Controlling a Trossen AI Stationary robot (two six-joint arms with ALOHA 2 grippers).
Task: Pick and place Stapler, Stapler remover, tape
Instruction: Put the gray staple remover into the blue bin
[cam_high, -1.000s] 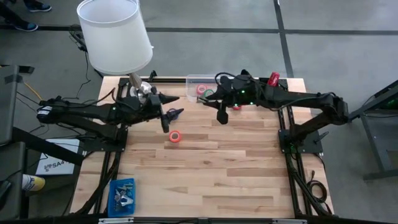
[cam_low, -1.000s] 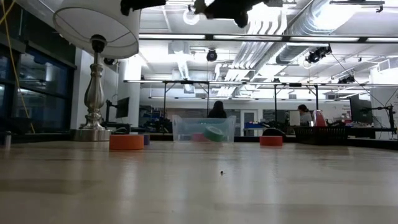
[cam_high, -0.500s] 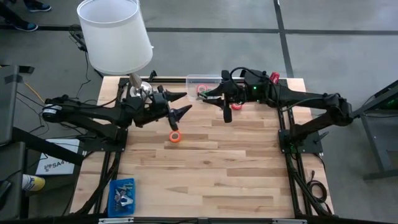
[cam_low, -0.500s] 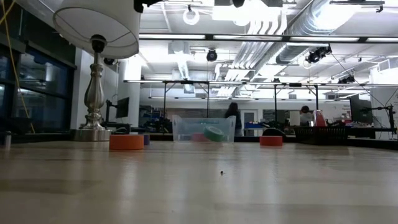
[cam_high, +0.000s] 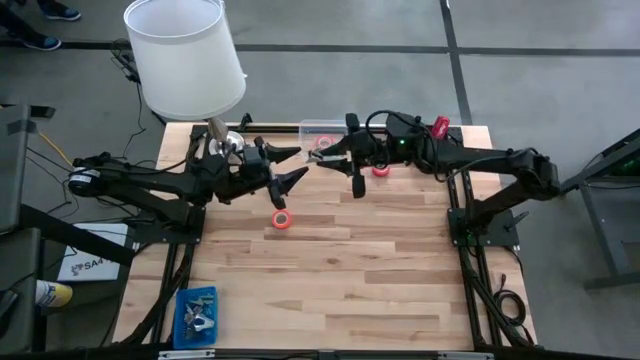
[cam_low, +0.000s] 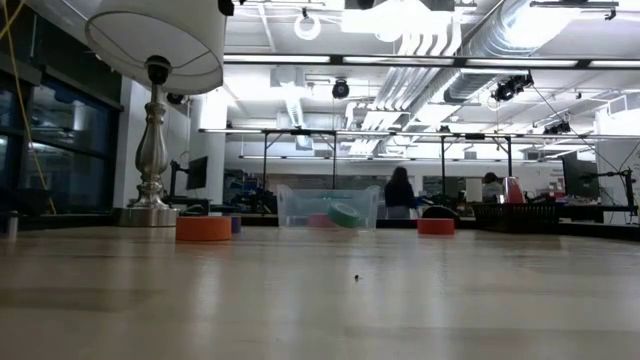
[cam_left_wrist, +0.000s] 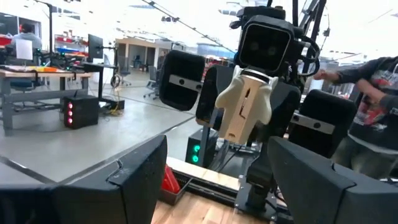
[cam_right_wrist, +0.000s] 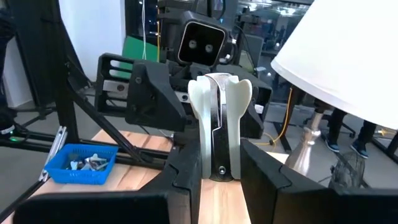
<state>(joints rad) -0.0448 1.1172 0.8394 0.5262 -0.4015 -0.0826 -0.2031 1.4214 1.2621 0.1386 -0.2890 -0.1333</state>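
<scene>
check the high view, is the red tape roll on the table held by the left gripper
No, the red tape roll lies alone on the wood, clear of the open left gripper above it.

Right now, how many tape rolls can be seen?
5. One red roll lies mid-table, one purple near it, one red beside the bin, one green and one pink inside it. More may be hidden.

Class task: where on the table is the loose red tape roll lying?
In the high view the red tape roll lies on the bare wooden table, left of centre, just in front of the open left gripper.
</scene>
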